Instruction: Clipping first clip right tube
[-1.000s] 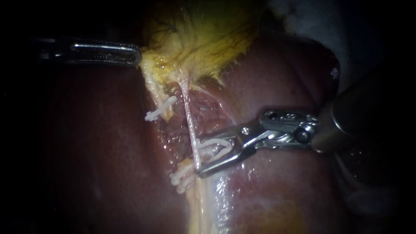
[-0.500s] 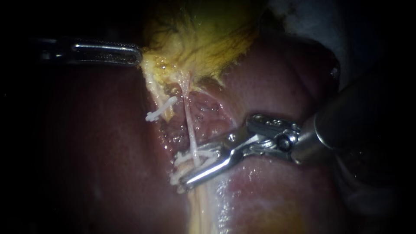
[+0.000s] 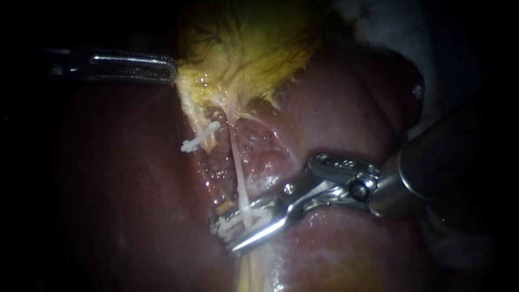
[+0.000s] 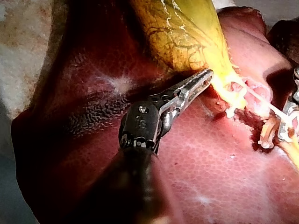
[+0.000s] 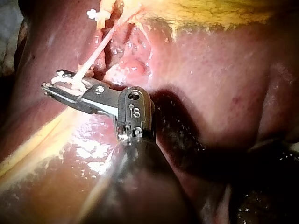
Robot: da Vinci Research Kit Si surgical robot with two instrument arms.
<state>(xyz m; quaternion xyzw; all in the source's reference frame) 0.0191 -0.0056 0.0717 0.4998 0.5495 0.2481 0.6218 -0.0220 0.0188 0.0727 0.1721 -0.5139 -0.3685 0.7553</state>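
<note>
The right instrument's hand (image 3: 230, 238) (two slim jaws) straddles the right tube (image 3: 238, 167) low down, just beside the other clips (image 3: 219, 227) sitting there. It is narrowed onto a white clip (image 3: 259, 215) laid across the tube. The clip looks squeezed but not released, so full closure and letting go appear to remain. The left instrument's hand (image 3: 172, 69) grips the gallbladder (image 3: 254, 48) at its edge, stretching the tube. A second ago the right hand stood wider and higher up the tube, its clip barely reaching it.
</note>
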